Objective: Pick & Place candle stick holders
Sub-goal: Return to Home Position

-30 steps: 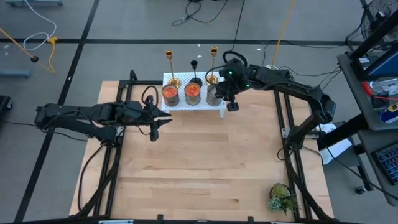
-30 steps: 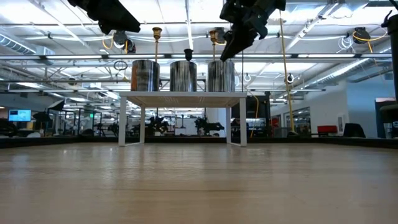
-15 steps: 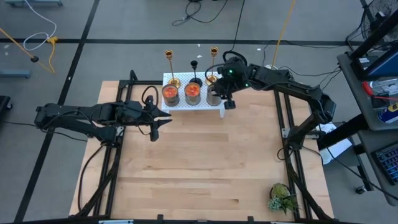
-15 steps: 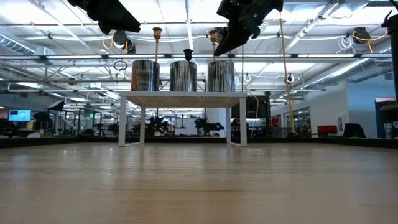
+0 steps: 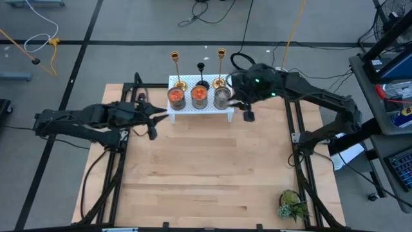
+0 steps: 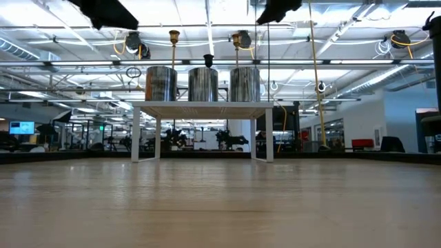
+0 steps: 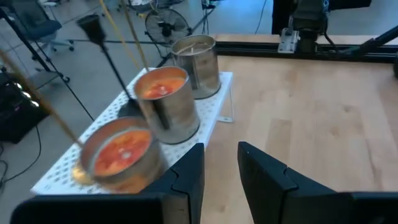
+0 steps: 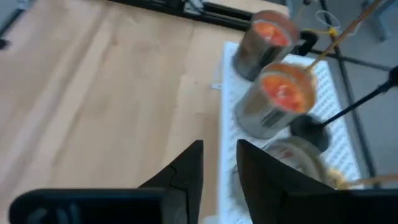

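Holders stand on the shelf behind the tins; placing looks done. My left end effector, left of shelf, and right end effector, right of shelf: both released, empty. Step: homing. Next: pull arms clear w/o clipping shelf.

No words, numbers, brand marks or signs can be read in any view. The candle stick holders, the metal tins and the white shelf show no lettering that can be made out. A lit screen in the room behind is too small to read.
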Tool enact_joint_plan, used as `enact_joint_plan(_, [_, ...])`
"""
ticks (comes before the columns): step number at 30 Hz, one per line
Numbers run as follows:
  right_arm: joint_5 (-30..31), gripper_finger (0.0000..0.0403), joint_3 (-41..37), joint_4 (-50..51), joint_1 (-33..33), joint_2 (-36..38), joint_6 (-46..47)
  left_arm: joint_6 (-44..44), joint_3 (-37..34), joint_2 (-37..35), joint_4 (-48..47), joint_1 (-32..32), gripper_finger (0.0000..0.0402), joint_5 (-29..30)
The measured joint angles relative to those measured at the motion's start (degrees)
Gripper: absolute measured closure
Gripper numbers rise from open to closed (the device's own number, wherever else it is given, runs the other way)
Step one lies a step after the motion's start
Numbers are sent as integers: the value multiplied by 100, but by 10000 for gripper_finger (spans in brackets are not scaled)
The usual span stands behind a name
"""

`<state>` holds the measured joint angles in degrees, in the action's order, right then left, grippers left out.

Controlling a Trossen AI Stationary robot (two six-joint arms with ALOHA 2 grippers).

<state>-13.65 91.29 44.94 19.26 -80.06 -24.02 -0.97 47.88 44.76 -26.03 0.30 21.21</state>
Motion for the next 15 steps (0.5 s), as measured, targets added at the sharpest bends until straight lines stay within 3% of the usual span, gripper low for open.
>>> enact_joint_plan(5, [-179, 337, -906, -202, -256, 784, 138, -40, -64, -647, -348, 0, 298, 1])
enact_joint_plan(11, [-160, 382, -2747, -1443, -384, 2098, 730, 76, -600, -1406, -161, -2, 298, 140])
enact_joint_plan(15, [-164, 400, -3992, -2434, -379, 2977, 1103, 102, -1276, -1915, 477, -2, 316, 136])
